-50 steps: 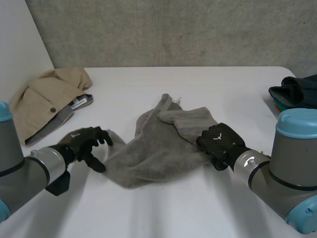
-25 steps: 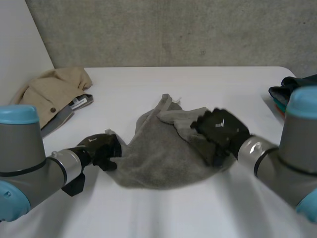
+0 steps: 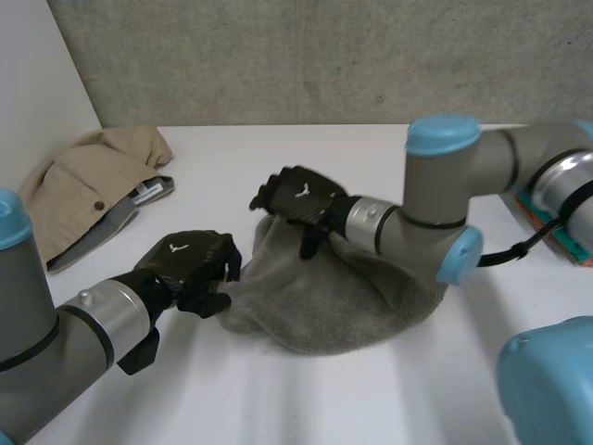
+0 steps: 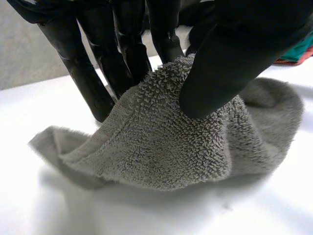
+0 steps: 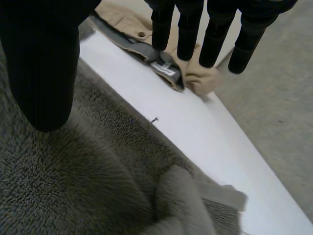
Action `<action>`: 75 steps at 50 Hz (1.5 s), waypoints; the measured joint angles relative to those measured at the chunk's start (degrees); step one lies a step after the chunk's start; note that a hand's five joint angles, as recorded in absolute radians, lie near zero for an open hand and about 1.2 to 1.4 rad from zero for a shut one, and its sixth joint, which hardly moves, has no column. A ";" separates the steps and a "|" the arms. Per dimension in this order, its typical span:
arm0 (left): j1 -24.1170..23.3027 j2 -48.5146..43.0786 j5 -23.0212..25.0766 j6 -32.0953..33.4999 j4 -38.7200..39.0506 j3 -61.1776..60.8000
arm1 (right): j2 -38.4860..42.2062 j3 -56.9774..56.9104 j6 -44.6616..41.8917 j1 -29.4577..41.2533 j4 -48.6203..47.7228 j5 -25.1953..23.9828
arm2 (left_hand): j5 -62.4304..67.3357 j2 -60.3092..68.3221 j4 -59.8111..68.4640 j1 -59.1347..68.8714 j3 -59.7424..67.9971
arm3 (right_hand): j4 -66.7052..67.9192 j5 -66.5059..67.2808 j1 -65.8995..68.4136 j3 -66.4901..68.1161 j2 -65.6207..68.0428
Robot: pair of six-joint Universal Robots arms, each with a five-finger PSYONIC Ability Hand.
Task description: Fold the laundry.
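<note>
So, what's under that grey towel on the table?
Only the white table shows around the grey towel. The left robot hand pinches one edge; the right robot hand is open above it. Anything beneath the bunched middle is covered.

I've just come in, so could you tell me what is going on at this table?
The robot is working on a grey towel on the white table. Its left hand pinches the towel's left edge; its right hand is open at the far edge. A tan garment lies off to the left.
</note>
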 measured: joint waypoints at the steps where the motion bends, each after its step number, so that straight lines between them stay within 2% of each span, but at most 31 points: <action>1: -0.32 0.43 0.00 0.02 -0.02 -0.05 | 0.83 -0.52 0.00 0.19 -0.31 -0.19 | 0.00 0.00 0.00 0.00 0.00 | 1.49 1.41 1.54 1.45 1.53; 4: -1.31 2.12 -0.03 0.10 -0.05 -0.19 | 4.60 -3.04 0.01 1.07 -2.06 -0.72 | 0.00 0.00 0.00 0.00 0.00 | 17.08 15.38 18.02 16.97 18.56; 6: -1.55 2.84 -0.05 0.22 -0.02 -0.18 | 6.40 -4.54 0.05 1.50 -3.77 -0.32 | 0.00 0.00 0.00 0.00 0.00 | 37.59 36.09 39.19 37.48 39.82; 8: -1.48 3.08 -0.06 0.43 0.02 -0.15 | 6.87 -5.13 0.09 1.67 -5.35 0.70 | 0.00 0.00 0.00 0.00 0.00 | 44.23 42.20 43.68 44.02 46.41; 13: -0.61 3.08 -0.19 1.77 0.18 -0.02 | 4.42 -4.84 0.14 1.66 -10.21 6.31 | 1.39 0.04 0.01 0.00 0.00 | 46.53 42.61 43.68 45.92 47.14; 18: 1.19 3.08 -0.74 3.81 0.62 0.72 | -4.77 -0.33 0.59 -0.38 -14.15 13.20 | 1.39 0.11 0.02 0.00 0.25 | 46.56 44.29 44.11 45.93 47.14; 20: 1.95 3.13 -1.05 4.63 1.13 1.31 | -6.37 0.60 0.72 -0.78 -14.51 13.93 | 1.39 0.11 0.02 0.00 0.25 | 46.56 44.28 44.11 45.93 47.14; 21: 2.56 3.19 -1.36 5.29 1.80 1.91 | -13.49 5.26 1.38 -2.49 -15.85 16.39 | 1.39 0.13 0.10 0.00 0.25 | 46.57 44.29 44.11 45.93 47.14; 22: 2.89 3.23 -1.56 5.68 2.44 2.33 | -16.49 7.56 1.65 -3.11 -16.26 17.16 | 1.39 0.13 0.18 0.00 0.26 | 46.57 44.29 44.11 45.93 47.14; 28: 3.52 3.30 -2.49 6.87 9.76 4.62 | -33.60 23.30 2.38 -5.42 -18.40 19.79 | 1.39 0.13 0.22 0.00 0.26 | 46.58 44.29 44.11 45.94 47.14; 34: 3.04 1.66 -2.83 6.81 17.46 5.33 | -47.35 39.31 2.16 -6.64 -17.33 19.00 | 1.39 0.13 0.23 0.00 0.26 | 46.59 44.29 44.11 46.11 47.14; 36: 2.77 0.89 -2.83 6.76 17.85 4.99 | -48.81 42.09 2.08 -7.29 -16.40 18.28 | 1.39 0.13 0.23 0.00 0.26 | 44.48 43.06 43.08 44.14 45.41; 37: 2.46 0.46 -2.81 6.76 17.50 4.64 | -48.91 43.20 1.98 -7.69 -15.68 17.66 | 1.39 0.13 0.23 0.00 0.26 | 33.33 33.05 33.03 33.05 34.22; 38: 2.37 0.36 -2.81 6.76 17.36 4.53 | -48.79 43.47 1.93 -7.81 -15.41 17.43 | 1.40 0.13 0.23 0.00 0.26 | 32.22 30.74 31.87 31.94 33.03; 40: 1.31 -0.22 -2.79 6.78 15.34 3.54 | -46.45 43.61 1.30 -8.43 -13.54 15.61 | 1.39 0.13 0.23 0.00 0.26 | 7.05 4.56 5.52 6.80 7.07; 43: -0.15 -0.23 -2.77 6.83 11.80 2.32 | -40.71 40.44 -0.09 -8.79 -10.76 12.40 | 1.39 0.14 0.23 0.00 0.25 | -3.49 -5.49 -2.28 -3.49 -2.19; 52: -2.25 5.96 -2.53 6.80 3.91 -2.97 | -17.81 21.10 -2.84 -7.26 -3.96 -0.04 | 1.39 0.14 0.23 0.00 0.26 | -4.25 -6.57 -2.31 -4.25 -2.61; 55: -2.57 8.48 -2.46 6.78 3.43 -4.66 | -11.16 15.90 -3.00 -5.10 -3.03 -2.45 | 1.39 0.14 0.23 0.00 0.26 | -4.25 -6.57 -2.31 -4.25 -2.60; 60: -2.74 9.97 -2.44 6.80 3.54 -5.65 | -4.88 11.99 -3.13 -1.94 -2.59 -3.72 | 1.39 0.14 0.24 0.00 0.26 | -4.00 -5.74 -2.20 -4.05 -2.33; 61: -2.72 10.23 -2.43 6.82 3.69 -5.71 | -2.51 10.84 -3.26 -0.52 -2.58 -3.90 | 1.39 0.14 0.24 0.00 0.26 | -0.53 -1.63 0.48 -0.70 0.80; 63: -2.65 10.25 -2.43 6.85 3.83 -5.61 | -1.10 10.11 -3.49 0.34 -2.70 -3.82 | 1.39 0.14 0.24 0.00 0.26 | 6.41 5.99 8.19 7.24 8.72; 65: -2.56 10.19 -2.43 6.88 4.03 -5.43 | -0.05 9.05 -4.06 0.99 -3.16 -3.22 | 1.39 0.14 0.24 0.00 0.26 | 22.17 21.55 24.81 23.24 25.34; 66: -2.46 10.09 -2.44 6.93 4.28 -5.22 | 0.32 7.85 -4.63 1.35 -4.10 -1.70 | 1.40 0.14 0.24 0.00 0.26 | 36.46 34.50 38.21 36.33 38.87; 68: -2.33 9.88 -2.49 7.09 4.73 -4.89 | 0.26 7.28 -4.87 1.48 -4.74 -0.58 | 1.40 0.14 0.24 0.00 0.26 | 41.22 40.00 43.03 41.13 43.98; 69: -2.27 9.77 -2.51 7.21 4.95 -4.75 | -0.75 6.41 -5.18 1.63 -6.76 3.33 | 1.40 0.14 0.24 0.00 0.26 | 45.10 42.73 43.65 44.89 46.70; 73: -1.89 8.63 -2.69 8.58 6.43 -3.78 | -7.91 8.98 -4.61 1.02 -13.26 14.44 | 1.39 0.14 0.24 0.00 0.26 | 46.48 42.77 43.65 45.74 47.06; 75: -1.53 7.85 -2.78 9.49 7.24 -3.22 | -12.50 12.41 -4.21 0.31 -16.45 17.83 | 1.38 0.14 0.24 0.00 0.26 | 46.51 42.78 43.65 45.91 47.68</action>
